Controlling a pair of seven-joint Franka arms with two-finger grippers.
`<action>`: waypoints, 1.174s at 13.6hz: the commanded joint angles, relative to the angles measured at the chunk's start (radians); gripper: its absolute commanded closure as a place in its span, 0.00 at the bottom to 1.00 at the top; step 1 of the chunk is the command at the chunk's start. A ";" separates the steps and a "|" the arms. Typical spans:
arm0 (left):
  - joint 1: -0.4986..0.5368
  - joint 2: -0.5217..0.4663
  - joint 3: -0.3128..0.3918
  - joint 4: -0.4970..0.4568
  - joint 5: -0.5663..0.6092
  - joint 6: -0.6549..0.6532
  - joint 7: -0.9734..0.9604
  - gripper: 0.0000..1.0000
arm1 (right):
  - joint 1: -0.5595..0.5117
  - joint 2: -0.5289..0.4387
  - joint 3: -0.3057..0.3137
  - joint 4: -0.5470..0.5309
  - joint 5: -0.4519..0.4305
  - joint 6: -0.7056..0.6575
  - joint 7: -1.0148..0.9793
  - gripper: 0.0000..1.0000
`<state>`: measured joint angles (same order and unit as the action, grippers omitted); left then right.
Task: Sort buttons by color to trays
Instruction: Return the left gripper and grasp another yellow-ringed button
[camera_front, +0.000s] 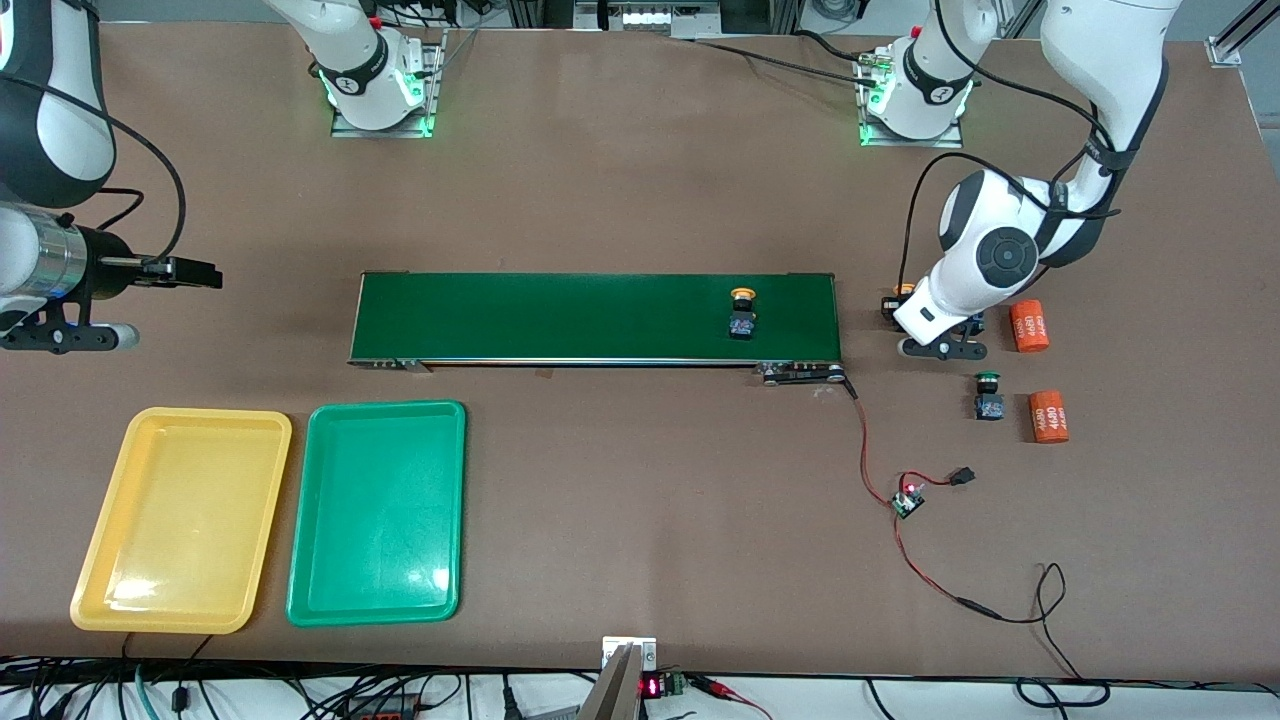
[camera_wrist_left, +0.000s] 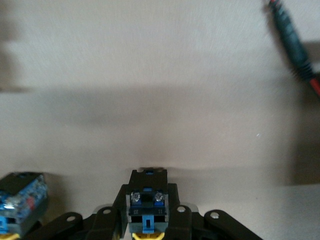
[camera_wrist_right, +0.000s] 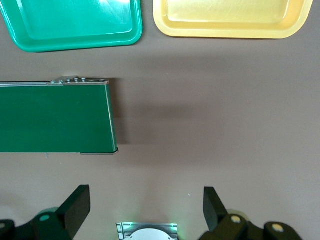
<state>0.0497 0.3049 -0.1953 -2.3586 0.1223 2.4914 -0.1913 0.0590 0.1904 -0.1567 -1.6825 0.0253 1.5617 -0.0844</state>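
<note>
**Left tool clamped on a yellow-capped button beside the belt**

Brown and matte, the worktop (camera_front: 620, 180) carries a long dark-green conveyor belt (camera_front: 560, 318) across its middle. On the belt, toward the left arm's end, stands a yellow-capped button (camera_front: 742, 312): a round yellow mushroom cap on a black-and-blue body.

Off that end of the belt the left tool (camera_wrist_left: 146, 231) is down at the worktop, its fingers closed on a second yellow-capped switch (camera_wrist_left: 146, 202). The left wrist view shows this one's black body with two small silver screws, a blue tab and a sliver of yellow cap at the picture's edge (in the front view only a bit of orange-yellow shows past the arm). Just beside it lies another button body (camera_wrist_left: 20, 200), blue and black; its cap colour cannot be told.

Nearer the front camera than the left tool stands a green-capped button (camera_front: 989, 394), dark green cap over a black-and-blue base. Two orange cylinders lie close by, one (camera_front: 1027, 326) beside the left tool and one (camera_front: 1048, 416) beside the green-capped button.

The right tool (camera_wrist_right: 146, 207) hangs over bare worktop at the right arm's end, fingers spread wide and holding nothing; that arm waits.

Both trays lie side by side nearer the front camera than the belt: the yellow tray (camera_front: 110, 560) at the right arm's end, the green tray (camera_front: 330, 580) next to it. Each is shallow, glossy and round-cornered.
</note>
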 joint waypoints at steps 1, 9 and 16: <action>-0.002 -0.047 0.002 0.073 0.020 -0.119 0.020 0.84 | 0.015 -0.070 0.006 -0.109 0.001 0.059 0.006 0.00; -0.019 -0.038 -0.186 0.331 -0.064 -0.358 -0.080 0.84 | 0.051 -0.330 0.067 -0.537 -0.002 0.386 0.150 0.00; -0.090 0.057 -0.237 0.318 -0.064 -0.256 -0.229 0.83 | 0.082 -0.359 0.287 -0.614 0.001 0.541 0.452 0.00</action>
<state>-0.0273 0.3391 -0.4264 -2.0444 0.0686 2.2231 -0.4037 0.1228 -0.1457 0.1041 -2.2534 0.0251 2.0338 0.3309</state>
